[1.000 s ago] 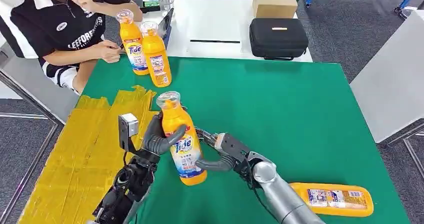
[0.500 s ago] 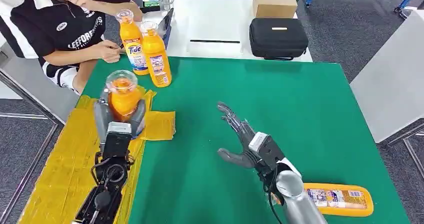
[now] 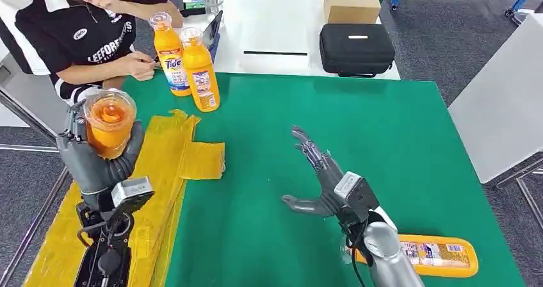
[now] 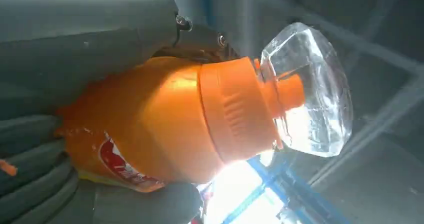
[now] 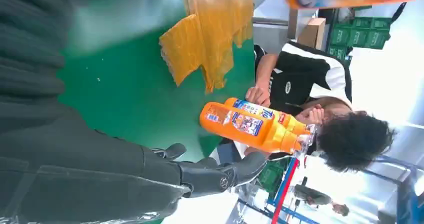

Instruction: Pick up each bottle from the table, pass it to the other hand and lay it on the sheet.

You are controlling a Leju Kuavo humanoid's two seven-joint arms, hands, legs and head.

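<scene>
Left hand (image 3: pixel 96 159) grips the orange Tide bottle (image 3: pixel 109 120) above the yellow sheet (image 3: pixel 160 165), cap toward the camera; right hand (image 3: pixel 330 181) hovers over the green table (image 3: pixel 358 127), fingers spread, holding nothing; another bottle (image 3: pixel 435 255) lies beside the right arm.

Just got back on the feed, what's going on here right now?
The left hand grips an orange bottle above the yellow sheet, not yet laid down. The right hand is open over the green table, holding nothing. Two more bottles stand upright at the table's far edge, and another bottle lies on its side beside the right arm. A person sits at the far left corner.
</scene>
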